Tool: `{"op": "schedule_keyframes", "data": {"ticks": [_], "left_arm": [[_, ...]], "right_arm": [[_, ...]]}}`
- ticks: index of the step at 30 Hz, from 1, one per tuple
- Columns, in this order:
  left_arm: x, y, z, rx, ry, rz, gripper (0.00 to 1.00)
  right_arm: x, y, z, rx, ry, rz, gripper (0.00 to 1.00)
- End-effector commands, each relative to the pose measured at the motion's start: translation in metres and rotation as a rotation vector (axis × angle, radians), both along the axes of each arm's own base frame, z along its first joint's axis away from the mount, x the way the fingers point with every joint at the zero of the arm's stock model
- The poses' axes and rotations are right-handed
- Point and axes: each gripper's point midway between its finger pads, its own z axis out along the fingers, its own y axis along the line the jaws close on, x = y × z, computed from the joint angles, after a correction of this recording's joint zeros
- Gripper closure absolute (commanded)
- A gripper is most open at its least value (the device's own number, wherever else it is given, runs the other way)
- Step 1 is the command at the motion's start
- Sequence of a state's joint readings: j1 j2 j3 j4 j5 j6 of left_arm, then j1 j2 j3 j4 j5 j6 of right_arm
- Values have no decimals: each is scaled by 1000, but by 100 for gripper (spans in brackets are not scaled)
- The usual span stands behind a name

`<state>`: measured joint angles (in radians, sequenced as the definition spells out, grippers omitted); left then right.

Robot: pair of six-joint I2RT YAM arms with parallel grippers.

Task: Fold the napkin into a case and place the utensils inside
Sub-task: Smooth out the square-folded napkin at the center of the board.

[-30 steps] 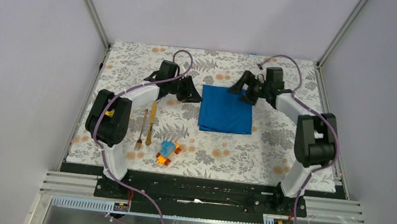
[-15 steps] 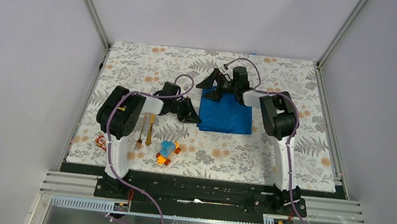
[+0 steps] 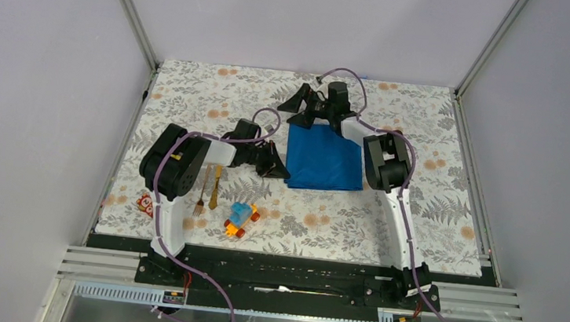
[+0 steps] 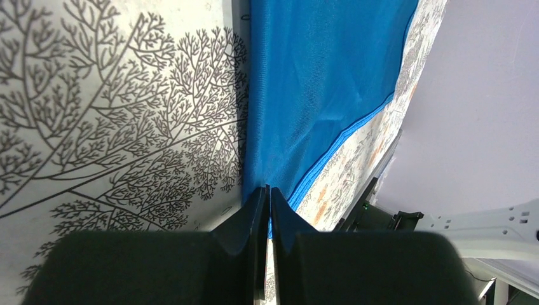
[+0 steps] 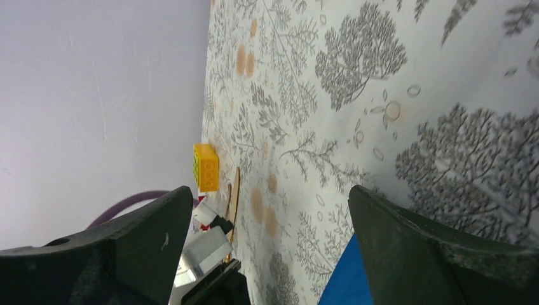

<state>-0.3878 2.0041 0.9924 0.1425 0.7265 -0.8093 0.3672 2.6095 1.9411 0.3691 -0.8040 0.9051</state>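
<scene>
Left wrist view: left gripper (image 4: 267, 196) is pinching shut on the near-left edge of the bright blue square cloth napkin (image 4: 318, 82), which is lying flat on the floral tablecloth (image 4: 95, 95). Right gripper (image 5: 268, 194) is hovering wide open at the napkin's far-left corner. The slim golden-orange fork (image 3: 202, 188) and knife (image 3: 217, 176) are lying side by side left of the left gripper.

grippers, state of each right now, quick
left gripper: closed, pinching the napkin at its edge
right gripper: open, holding nothing
</scene>
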Motion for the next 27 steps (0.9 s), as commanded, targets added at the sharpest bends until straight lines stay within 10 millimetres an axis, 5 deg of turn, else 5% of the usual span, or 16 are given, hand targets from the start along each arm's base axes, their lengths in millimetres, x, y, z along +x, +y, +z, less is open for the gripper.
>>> {"op": "schedule_keyframes", "data": {"ticks": [1,5,10,14,19,27], "left_arm": [[-22,18,-43,180,50,-10,87],[-15,2,-6,106,-24,-56,65],[-2,-18,55,-18,-124,-102,52],[0,-24,77,-69,-140,-112,50],[1,-18,71,-46,-148,-84,43],[-4,-25,52,-69,-101,-117,44]], "right_arm": [[26,-16,-11,-44,-1,-41,1],[31,-39,41,-56,-29,-52,1],[7,-90,84,-95,-55,-87,0],[-24,-122,77,-108,-38,-96,1],[-47,-159,51,-51,24,-132,6],[-29,-184,12,-23,38,-169,14]]}}
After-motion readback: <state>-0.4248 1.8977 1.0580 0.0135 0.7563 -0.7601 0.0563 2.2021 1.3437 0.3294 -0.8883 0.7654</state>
